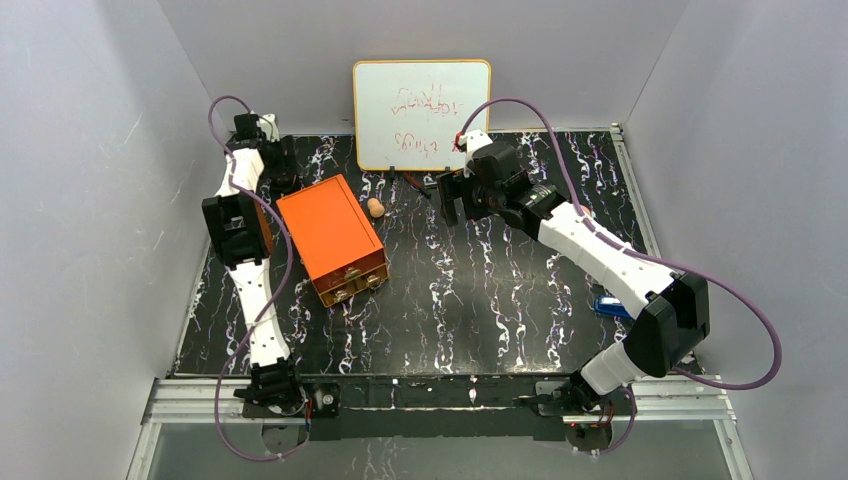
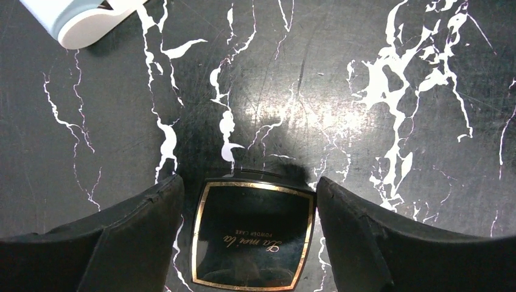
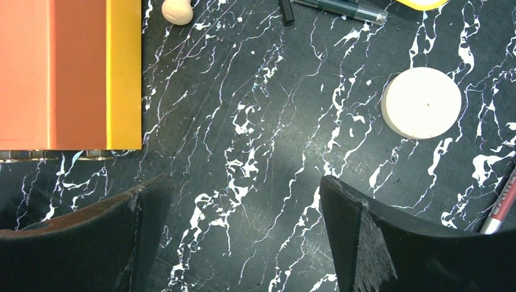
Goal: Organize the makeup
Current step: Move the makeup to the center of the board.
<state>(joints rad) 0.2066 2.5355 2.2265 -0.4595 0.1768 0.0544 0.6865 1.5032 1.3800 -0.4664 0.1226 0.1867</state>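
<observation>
Where the left arm (image 1: 245, 230) runs up the table's (image 1: 480, 300) 9 o'clock edge, the left gripper (image 2: 247, 178) points down, jaws mostly open either side of the compact (image 2: 252, 234), a sliver of marbled top showing by one finger. The right gripper (image 3: 243, 182) hangs wide over black marble: orange box (image 3: 67, 73) at 10 o'clock, sponge (image 3: 177, 10) at 11, pencil (image 3: 341, 7) at 12, disc (image 3: 421, 102) at 2. Grey walls (image 1: 80, 150) enclose the table; from above, the wrist hides the compact.
</observation>
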